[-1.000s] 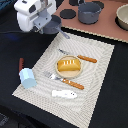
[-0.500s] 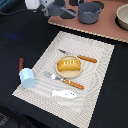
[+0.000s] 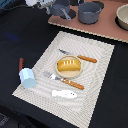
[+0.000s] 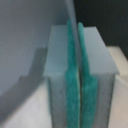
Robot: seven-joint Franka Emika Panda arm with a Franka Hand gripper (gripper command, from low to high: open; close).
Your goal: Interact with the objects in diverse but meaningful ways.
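**Arm pulls back to the far corner; place setting unchanged**

Against the pictures from 1 second and half a second ago, the arm has moved steadily up and slightly toward the exterior view's right. It stood well into the frame 1 second ago; now only a sliver of the gripper (image 3: 44,4) shows at the top edge, holding the grey saucepan (image 3: 61,8). In the wrist view the gripper (image 4: 79,75) has its 2 teal pads (image 4: 71,85) closed on the thin grey wall of the saucepan.

The objects on the table lie as they did in both earlier pictures. The golden bread loaf (image 3: 69,64) sits on a small plate (image 3: 70,74) in the middle of the pale striped placemat (image 3: 98,85). A knife (image 3: 79,56) with an orange handle lies just beyond the plate, and a fork (image 3: 64,81) with an orange handle lies just in front of it. The small white speckled piece (image 3: 65,93) rests on the mat nearer the camera, close to the fork. The pale blue-white carton (image 3: 27,77) stands at the mat's edge on the exterior view's left, with the thin red-brown sausage (image 3: 21,64) beside it on the dark table (image 3: 20,40).

Over the brown board (image 3: 100,27) at the back, the gripper holds the saucepan, with a second grey pot (image 3: 89,12) to its right in the exterior view. The rim of a pale bowl (image 3: 123,16) shows at the frame's edge.
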